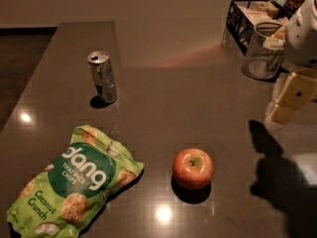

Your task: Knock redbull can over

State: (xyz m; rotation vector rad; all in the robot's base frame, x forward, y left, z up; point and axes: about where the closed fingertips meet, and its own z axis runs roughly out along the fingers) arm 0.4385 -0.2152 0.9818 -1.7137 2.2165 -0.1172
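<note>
The redbull can point(103, 77) is a slim silver can with darker panels and a shiny pull-tab top. It stands upright on the dark countertop point(163, 93), at the left of the middle. My gripper point(281, 112) comes in from the right edge, white and cream-coloured, hanging above the counter beside the glass cup. It is far to the right of the can and touches nothing that I can see. Its shadow falls on the counter below it.
A red-yellow apple point(192, 168) sits at the front centre. A green chips bag point(74, 182) lies at the front left. A clear glass cup point(262, 51) and a black wire basket point(250, 16) stand at the back right. The counter's left edge drops to a dark floor.
</note>
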